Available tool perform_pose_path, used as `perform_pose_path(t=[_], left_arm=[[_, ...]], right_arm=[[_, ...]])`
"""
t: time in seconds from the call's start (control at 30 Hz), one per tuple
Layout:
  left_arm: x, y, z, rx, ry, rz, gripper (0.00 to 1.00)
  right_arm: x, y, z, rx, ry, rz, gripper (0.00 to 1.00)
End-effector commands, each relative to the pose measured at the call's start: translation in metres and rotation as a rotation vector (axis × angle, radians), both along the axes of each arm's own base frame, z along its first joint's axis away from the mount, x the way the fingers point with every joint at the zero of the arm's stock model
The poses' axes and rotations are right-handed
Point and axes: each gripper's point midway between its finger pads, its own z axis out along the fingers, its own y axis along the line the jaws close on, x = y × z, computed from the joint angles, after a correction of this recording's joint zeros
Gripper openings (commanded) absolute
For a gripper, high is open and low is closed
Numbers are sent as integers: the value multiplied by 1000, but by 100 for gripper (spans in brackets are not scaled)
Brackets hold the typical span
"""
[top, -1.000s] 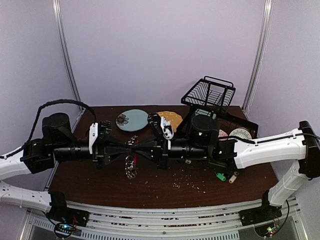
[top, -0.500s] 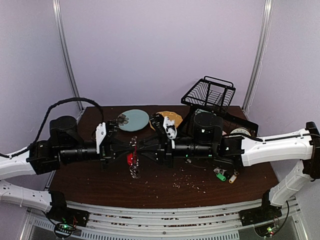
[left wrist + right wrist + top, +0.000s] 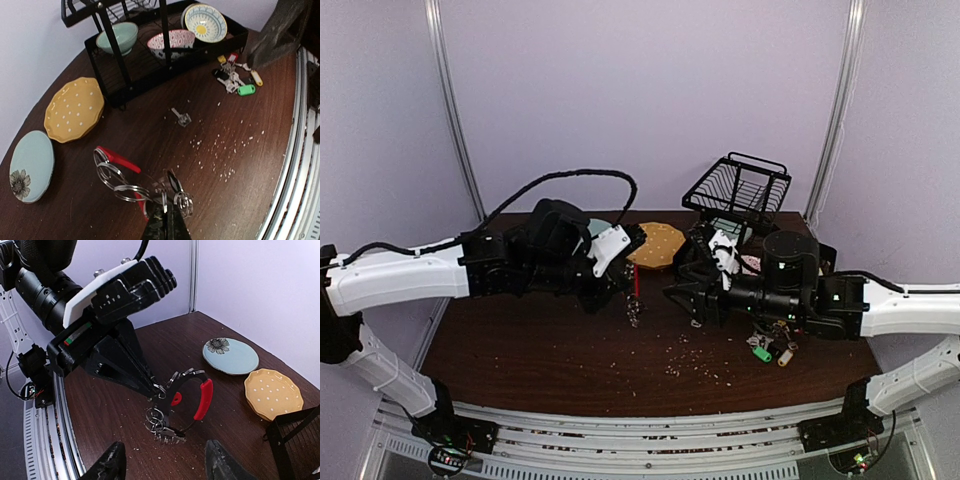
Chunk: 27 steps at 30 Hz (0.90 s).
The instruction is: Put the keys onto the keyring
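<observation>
Left arm (image 3: 410, 275) reaches in from the left, white link then black wrist w/ a looping cable over it, tip angled down toward table centre. Left gripper (image 3: 156, 389) is clenched tight on the keyring (image 3: 192, 390), which hangs off its fingertips above the dark wood table (image 3: 540, 350), not touching it. Right arm (image 3: 900, 310) lies low & level from the right; right gripper (image 3: 162, 460) has fingers (image 3: 111, 464) spread apart, holding nothing, just short of the ring and pointed at it.

Black wire dish rack (image 3: 150, 55) stands well beyond the left fingertips, bowls (image 3: 172, 39) in it. Round yellow dotted plate (image 3: 74, 108) & pale blue flower plate (image 3: 31, 165) lie flat, up-left of the tips.

Keyring: silvery wire coils w/ a curved red sleeve. Small silver keys (image 3: 167, 432) dangle bunched under it, right below the left tips. One lone key (image 3: 181, 117) lies on the wood ahead of them. Bunch w/ green, yellow tags (image 3: 237, 80) sits near the rack. Pale crumbs (image 3: 220, 145) scattered btw.
</observation>
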Motion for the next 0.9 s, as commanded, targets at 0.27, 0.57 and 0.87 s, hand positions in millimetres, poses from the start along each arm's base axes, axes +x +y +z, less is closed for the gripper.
perform_pose_path(t=[0.27, 0.57, 0.87], left_arm=[[-47, -32, -13, -103, 182, -274, 0], [-42, -9, -90, -119, 329, -237, 0], [-7, 40, -164, 46, 376, 16, 0]], right_arm=[[-10, 6, -10, -23, 47, 78, 55], [-8, 2, -10, -24, 36, 60, 56], [-9, 7, -8, -26, 32, 76, 56]])
